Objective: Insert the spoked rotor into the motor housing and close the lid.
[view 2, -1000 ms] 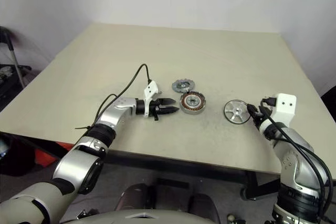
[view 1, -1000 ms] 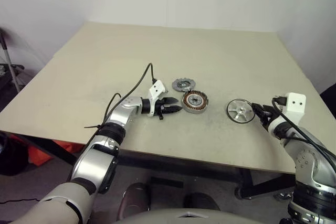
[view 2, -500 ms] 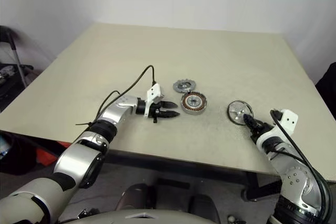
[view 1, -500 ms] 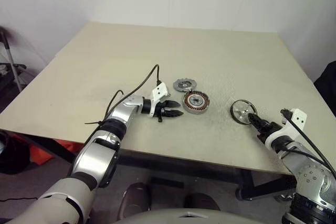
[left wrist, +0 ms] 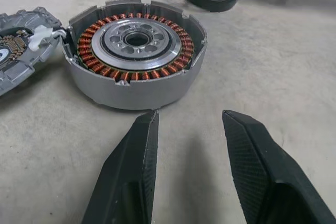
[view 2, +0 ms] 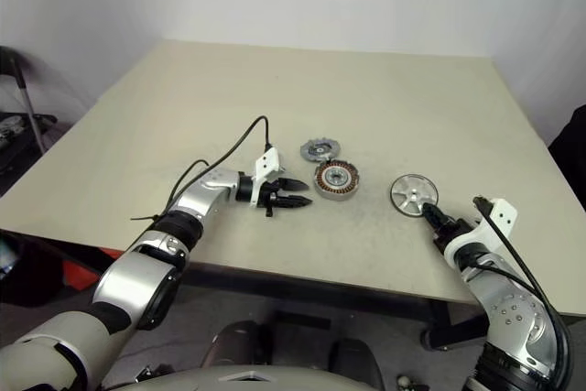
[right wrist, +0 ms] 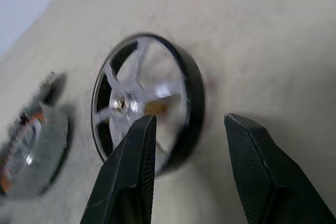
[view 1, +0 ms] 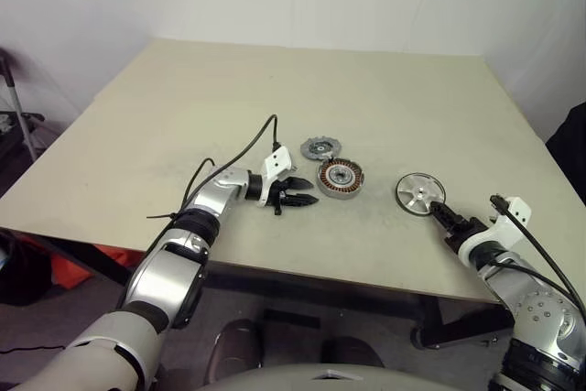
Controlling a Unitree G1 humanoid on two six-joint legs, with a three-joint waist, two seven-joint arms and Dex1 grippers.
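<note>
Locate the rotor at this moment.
In the head views the rotor lies flat on the table, to the right of the housing, just ahead of the open right gripper, untouched.

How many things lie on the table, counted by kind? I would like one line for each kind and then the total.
Spoked rotor: 1
Motor housing: 1
Lid: 1
Total: 3 things on the table
</note>
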